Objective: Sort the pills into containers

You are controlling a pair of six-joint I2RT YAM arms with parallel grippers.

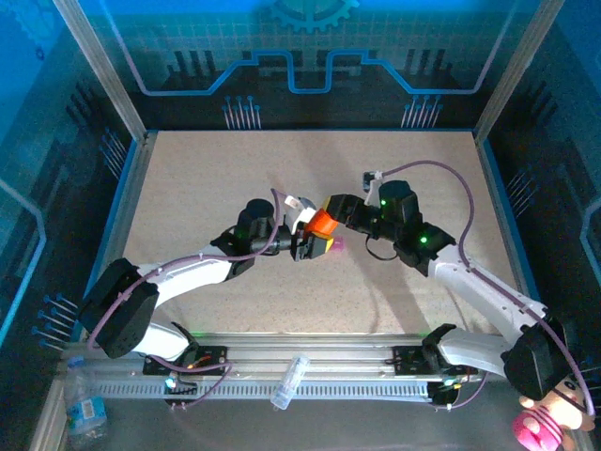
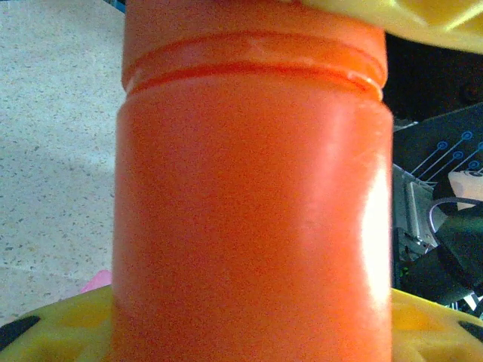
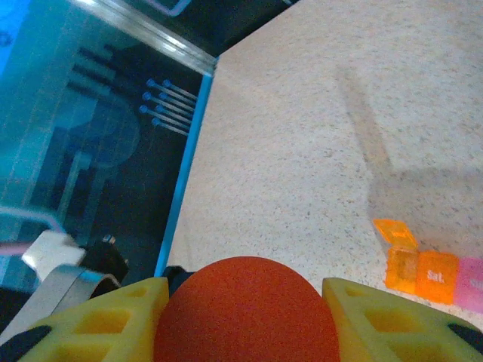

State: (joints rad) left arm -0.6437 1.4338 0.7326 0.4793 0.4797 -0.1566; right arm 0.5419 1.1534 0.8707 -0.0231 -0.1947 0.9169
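Most of bottle point(image 3: 245, 309) hidden; containers point(image 3: 434, 275) cropped.

**Left wrist view.** The orange bottle point(image 2: 253, 211) runs off the upper and lower edges, so its cap top and base are unseen. It is close to the lens and soft in focus. A pink sliver point(image 2: 98, 280) beside it is mostly hidden behind the bottle.

**Right wrist view.** The bottle's rounded top and the fingers point(image 3: 98, 324) of the right gripper point(image 3: 245, 309) are cut by the lower edge. The containers point(image 3: 423, 273) are cut by the right edge, the pink box showing in part with blurred lettering. Their contents cannot be told.

**Top external view.** The containers appear as a pink speck, largely covered by the left gripper point(image 1: 314, 242).
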